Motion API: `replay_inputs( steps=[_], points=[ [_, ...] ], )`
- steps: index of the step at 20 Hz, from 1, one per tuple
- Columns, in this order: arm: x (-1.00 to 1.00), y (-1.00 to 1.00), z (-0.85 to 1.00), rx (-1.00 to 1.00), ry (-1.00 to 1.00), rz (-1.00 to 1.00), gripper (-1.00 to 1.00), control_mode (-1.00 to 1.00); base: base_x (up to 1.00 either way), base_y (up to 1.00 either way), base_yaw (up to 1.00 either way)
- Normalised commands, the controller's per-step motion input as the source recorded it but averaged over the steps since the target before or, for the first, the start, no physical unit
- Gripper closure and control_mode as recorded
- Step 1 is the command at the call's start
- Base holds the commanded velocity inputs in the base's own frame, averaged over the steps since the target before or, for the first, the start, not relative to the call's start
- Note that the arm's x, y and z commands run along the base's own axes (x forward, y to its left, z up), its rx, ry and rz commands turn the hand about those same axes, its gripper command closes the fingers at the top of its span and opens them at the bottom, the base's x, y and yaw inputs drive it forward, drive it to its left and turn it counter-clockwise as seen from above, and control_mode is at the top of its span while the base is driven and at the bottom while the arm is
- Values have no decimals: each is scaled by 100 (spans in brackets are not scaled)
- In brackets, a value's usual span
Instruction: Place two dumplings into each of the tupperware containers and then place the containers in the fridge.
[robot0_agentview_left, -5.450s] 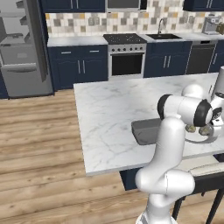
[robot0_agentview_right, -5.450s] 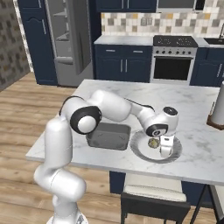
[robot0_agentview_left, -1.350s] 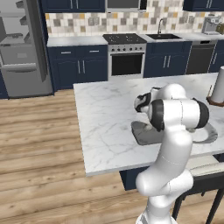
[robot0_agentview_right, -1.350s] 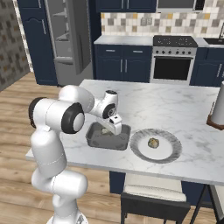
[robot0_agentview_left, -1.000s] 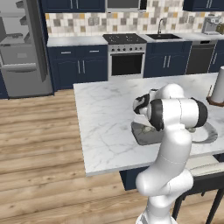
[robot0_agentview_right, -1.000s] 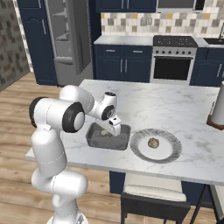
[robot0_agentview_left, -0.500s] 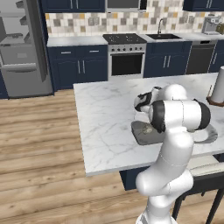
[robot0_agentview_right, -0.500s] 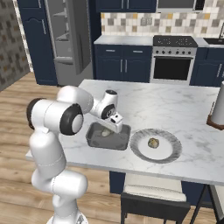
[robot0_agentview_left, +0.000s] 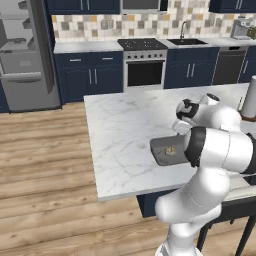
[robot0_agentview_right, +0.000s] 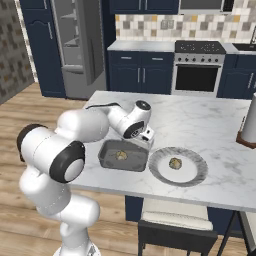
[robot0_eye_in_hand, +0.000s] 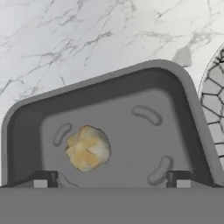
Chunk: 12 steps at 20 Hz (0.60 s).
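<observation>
One dumpling (robot0_agentview_right: 174, 163) on plate (robot0_agentview_right: 195, 176), right view.

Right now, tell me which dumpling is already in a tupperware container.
The dumpling lying in the dark grey container, just below the open gripper. The other dumpling sits on the round plate beside it.

No text, label, brand, number or sign can be read anywhere in these views.
</observation>
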Motion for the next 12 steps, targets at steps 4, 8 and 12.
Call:
replay_inputs(
  steps=[4, 8, 12],
  points=[
    [-31, -71, 61, -1, -3, 8, -100, -100, 0, 0, 0],
    [-35, -77, 38, -11, 0, 2, -100, -100, 0, 0, 0],
    [-17, -76, 11, -10, 4, 0, -100, -100, 0, 0, 0]
  ],
)
